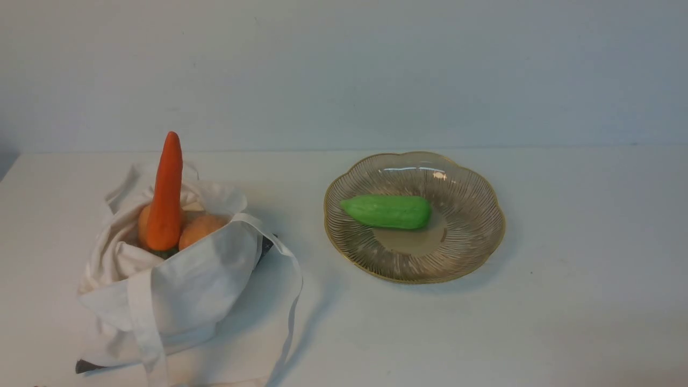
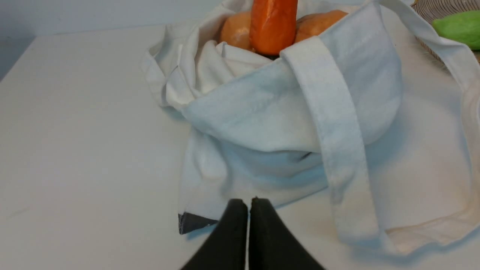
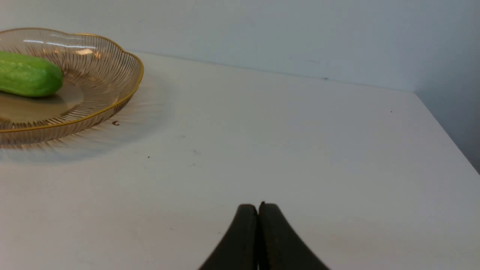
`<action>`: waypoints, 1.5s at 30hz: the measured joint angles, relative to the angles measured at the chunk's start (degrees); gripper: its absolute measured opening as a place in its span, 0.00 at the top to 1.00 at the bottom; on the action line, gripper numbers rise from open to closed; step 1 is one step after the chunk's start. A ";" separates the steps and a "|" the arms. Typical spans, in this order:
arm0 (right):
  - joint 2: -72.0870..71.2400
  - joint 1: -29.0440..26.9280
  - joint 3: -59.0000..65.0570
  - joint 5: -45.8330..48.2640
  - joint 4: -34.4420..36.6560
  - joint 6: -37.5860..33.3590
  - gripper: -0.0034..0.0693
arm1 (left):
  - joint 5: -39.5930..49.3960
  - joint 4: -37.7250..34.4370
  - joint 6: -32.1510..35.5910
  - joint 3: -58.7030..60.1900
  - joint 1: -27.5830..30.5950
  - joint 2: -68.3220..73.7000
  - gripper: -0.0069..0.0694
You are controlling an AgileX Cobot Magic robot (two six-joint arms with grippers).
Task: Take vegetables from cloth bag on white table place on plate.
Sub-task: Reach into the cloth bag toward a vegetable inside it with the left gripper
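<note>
The off-white cloth bag (image 1: 177, 279) slumps on the white table (image 1: 564, 322) at the left. An orange carrot (image 1: 165, 193) stands tip-up in its mouth with two tan potatoes (image 1: 201, 228) beside it; they also show in the left wrist view: the carrot (image 2: 273, 24) and a potato (image 2: 317, 22). The glass plate (image 1: 473, 242) with a gold rim sits to the right and holds a green cucumber-like vegetable (image 1: 388, 212). My left gripper (image 2: 249, 204) is shut and empty, just short of the bag (image 2: 285, 108). My right gripper (image 3: 258, 210) is shut and empty over bare table, right of the plate (image 3: 112, 78).
The bag's long strap (image 1: 293, 279) loops out across the table toward the plate. A grey wall stands behind the table. The table's right edge (image 3: 450, 138) shows in the right wrist view. Neither arm shows in the front view.
</note>
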 joint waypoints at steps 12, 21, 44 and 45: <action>0.00 0.00 0.00 0.00 0.00 0.00 0.97 | -0.23 0.00 0.00 0.00 0.00 0.00 0.92; 0.00 0.00 0.00 0.00 0.00 0.00 0.97 | -14.47 -20.90 -8.81 0.34 0.00 0.00 0.92; 0.00 0.00 0.00 0.00 0.00 0.05 0.97 | 9.33 -5.49 2.01 -43.77 -0.36 48.10 0.92; 0.00 0.00 0.00 0.00 0.00 0.05 0.97 | 10.93 -5.26 4.11 -46.10 -0.36 51.96 0.92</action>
